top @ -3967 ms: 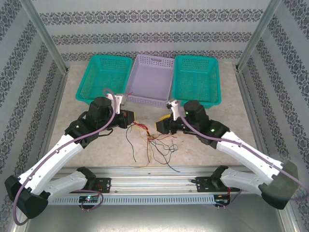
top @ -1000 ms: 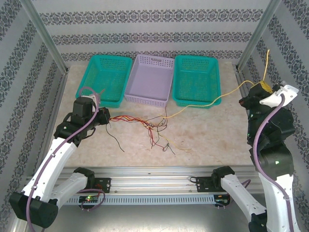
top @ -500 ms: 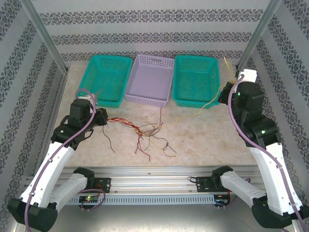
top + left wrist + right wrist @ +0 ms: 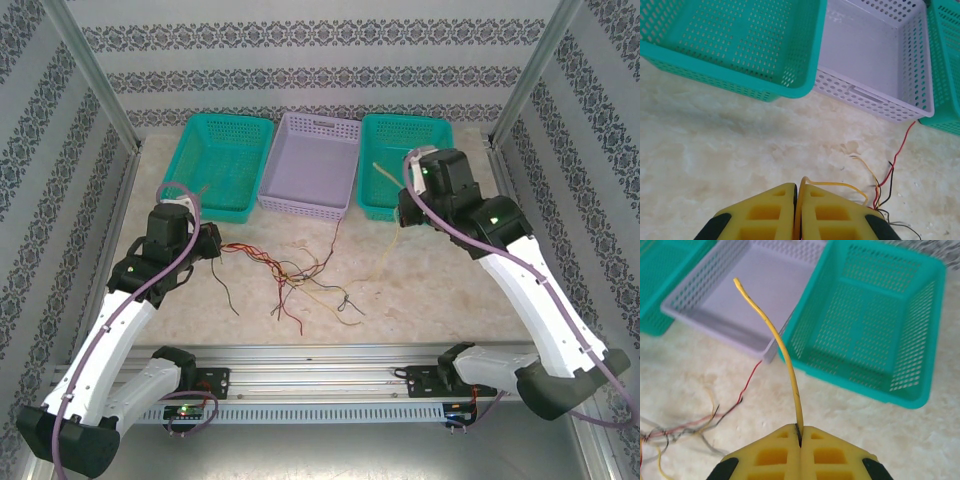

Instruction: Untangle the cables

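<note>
The cables [image 4: 305, 275] lie as a loose tangle of thin red, yellow and dark wires on the marble table in front of the baskets. My left gripper [image 4: 218, 243] sits at the tangle's left end, shut on its strands. In the left wrist view a yellow wire [image 4: 840, 185] comes out from between the yellow fingers [image 4: 775, 210] of the left gripper [image 4: 798, 187] and loops right. My right gripper [image 4: 400, 215] hangs at the front edge of the right teal basket, shut on a yellow cable [image 4: 772, 330] that sticks up from the right gripper [image 4: 800, 429].
Three baskets stand in a row at the back: a teal basket [image 4: 230, 117] on the left, a lilac one [image 4: 318, 118] in the middle, a teal one [image 4: 405, 118] on the right. A metal rail [image 4: 320, 355] runs along the near edge. Frame posts flank the table.
My right arm has swung in from the far right to the right teal basket's front, carrying the yellow cable, which now hangs slack. The left arm has moved to the left.
</note>
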You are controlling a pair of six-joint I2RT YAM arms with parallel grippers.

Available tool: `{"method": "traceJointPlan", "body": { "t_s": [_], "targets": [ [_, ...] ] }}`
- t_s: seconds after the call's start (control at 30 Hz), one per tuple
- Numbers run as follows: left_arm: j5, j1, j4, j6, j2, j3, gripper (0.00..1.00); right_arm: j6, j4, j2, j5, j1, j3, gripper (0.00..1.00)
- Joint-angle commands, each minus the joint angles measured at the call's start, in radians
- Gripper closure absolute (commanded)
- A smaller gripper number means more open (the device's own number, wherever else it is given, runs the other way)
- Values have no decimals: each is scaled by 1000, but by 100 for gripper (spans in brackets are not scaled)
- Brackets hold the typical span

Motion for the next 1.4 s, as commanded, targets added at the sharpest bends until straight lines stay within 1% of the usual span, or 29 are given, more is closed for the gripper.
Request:
{"method": "traceJointPlan", "body": {
  "t_s": [0.0,0.03,0.1,0.2,0.27,0.33,0.37,0.47,0.6,0.63,0.67,0.73,0.87,0.97,1.03,1.1,1.17,1.27,1.37],
  "targets": [
    [-38,17,12,-17,7,47,100,-24,-87,-2,-107,33,16,100],
    [-35,17,12,-21,21,60,100,-21,-82,-9,-136,33,3,100],
    [-37,16,13,-19,44,81,100,-8,-60,-39,-154,31,-23,100],
    [-63,17,-1,7,71,106,100,8,-53,-84,-250,-9,-23,100],
    [-67,16,-6,16,73,101,100,19,-63,-114,-241,-27,-11,100],
    [-64,17,-1,17,58,75,100,39,-79,-161,-87,-37,7,100],
    [-59,20,-4,19,50,69,100,33,-79,-186,-29,-39,14,100],
    [-75,19,-17,32,22,59,100,32,-72,-262,133,-42,31,100],
    [-78,20,-24,34,5,53,100,3,-77,-327,338,-42,42,100],
    [-76,19,-22,33,3,53,100,0,-76,-341,379,-41,40,100],
    [-69,19,-18,31,5,49,100,-5,-66,-355,388,-42,32,100],
    [-52,20,-11,27,13,48,100,2,-41,-369,371,-41,24,100],
    [-26,19,-2,21,29,45,100,-20,18,-326,341,-41,53,100],
    [-5,20,2,17,35,39,100,-53,74,-261,362,-38,112,100],
    [0,19,2,18,38,38,100,-88,131,-220,404,-33,147,100],
    [8,20,4,17,39,36,100,-141,230,-188,482,-26,152,100],
    [20,19,10,14,41,32,100,-211,372,-161,542,-22,135,100],
    [29,20,15,12,44,30,100,-305,510,-79,594,-27,160,100],
    [44,19,24,10,45,24,100,-384,629,13,599,-47,203,100]
  ]
}}
